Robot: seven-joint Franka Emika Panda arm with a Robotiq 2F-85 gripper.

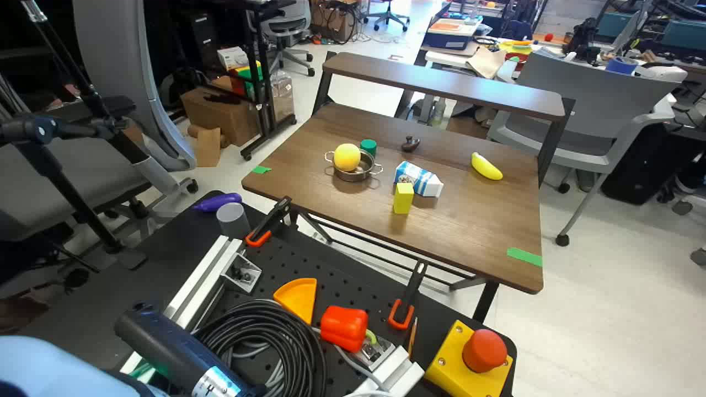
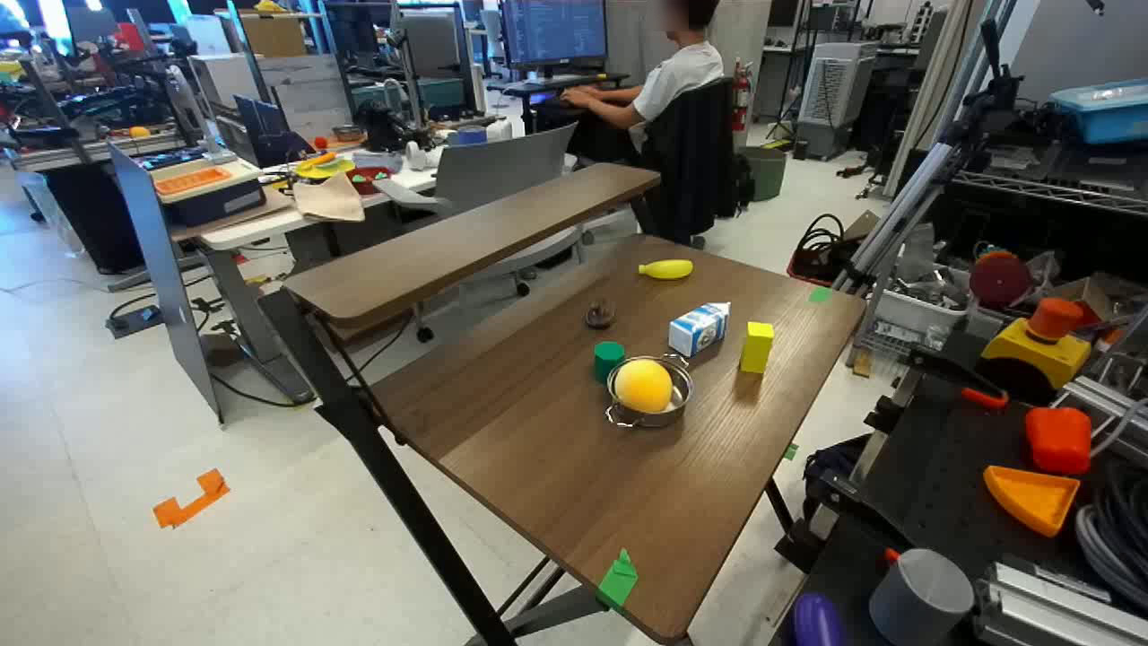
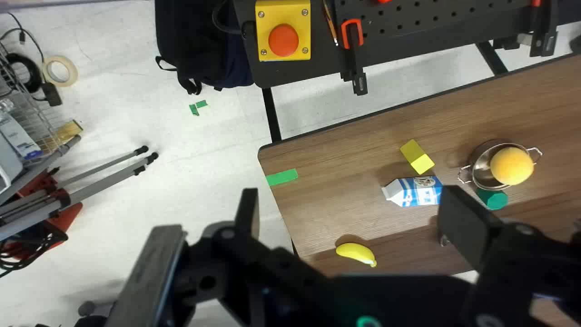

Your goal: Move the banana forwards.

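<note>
The yellow banana (image 1: pixel 486 166) lies on the brown wooden table (image 1: pixel 469 237). It is near the side with the raised shelf, close to one end of the table. It also shows in an exterior view (image 2: pixel 666 269) and in the wrist view (image 3: pixel 356 253). My gripper (image 3: pixel 349 193) shows only in the wrist view, with its two black fingers wide apart and nothing between them. It is well above the table, and the banana shows below, between the fingers and near the gripper's body. No fingers show in either exterior view.
A blue-white carton (image 1: pixel 419 179), a yellow block (image 1: pixel 403 198), a metal pot (image 1: pixel 353 175) holding a yellow ball (image 1: pixel 347 157), a green cylinder (image 1: pixel 368 146) and a small dark object (image 1: pixel 410 144) stand on the table. A raised shelf (image 1: pixel 441 82) runs along one edge.
</note>
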